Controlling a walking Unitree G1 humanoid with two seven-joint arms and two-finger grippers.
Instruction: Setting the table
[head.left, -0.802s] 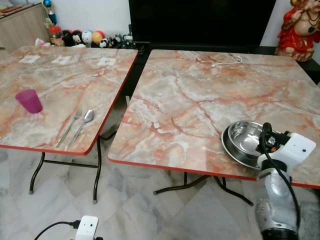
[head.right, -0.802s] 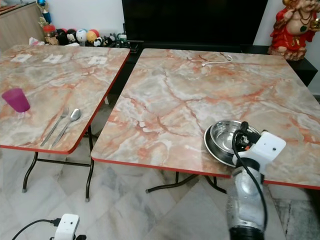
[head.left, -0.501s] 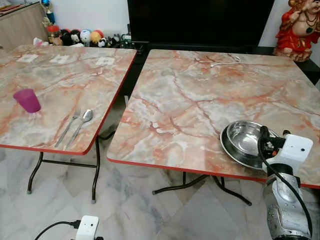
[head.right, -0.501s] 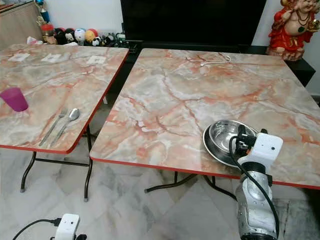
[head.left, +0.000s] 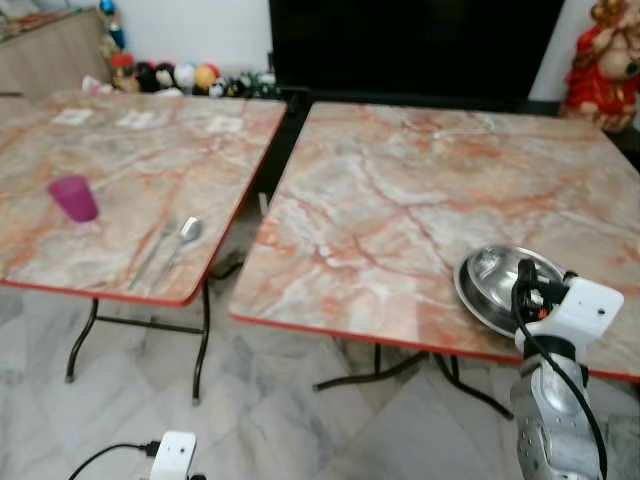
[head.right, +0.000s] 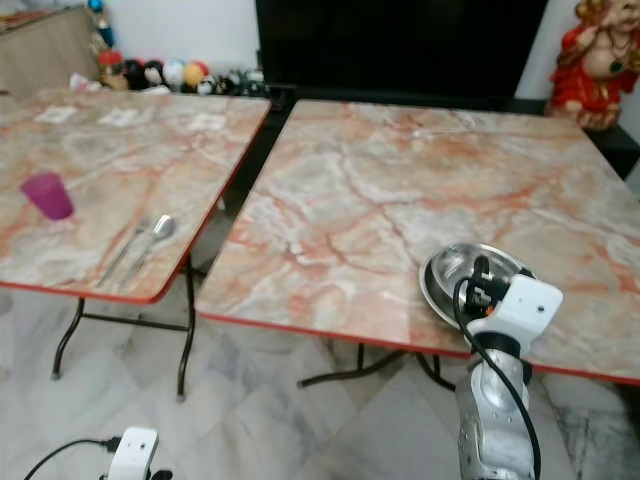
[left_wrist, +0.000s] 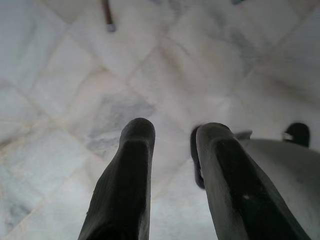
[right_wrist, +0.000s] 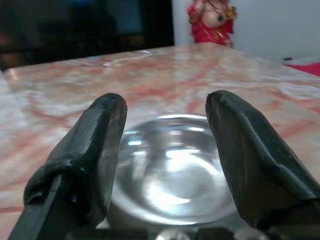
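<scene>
A steel bowl (head.left: 497, 284) rests on a steel plate near the front edge of the right marble table (head.left: 400, 190). My right gripper (right_wrist: 165, 107) is open above the table, its fingers (right_wrist: 95, 145) spread to either side of the bowl (right_wrist: 172, 167) just ahead of them. On the left table (head.left: 130, 155) stand a purple cup (head.left: 74, 197), a fork (head.left: 153, 252) and a spoon (head.left: 182, 238). My left gripper (left_wrist: 172, 130) hangs open over the tiled floor, holding nothing.
A red statue (head.left: 601, 62) and a dark screen (head.left: 410, 45) stand behind the right table. Small toys (head.left: 180, 77) line the back wall. White cards (head.left: 145, 119) lie on the left table. A gap with table legs (head.left: 200, 345) separates the tables.
The whole picture has shifted and blurred, so the camera moved. My right gripper stays open at the bowl; cup, fork and spoon lie as before.
</scene>
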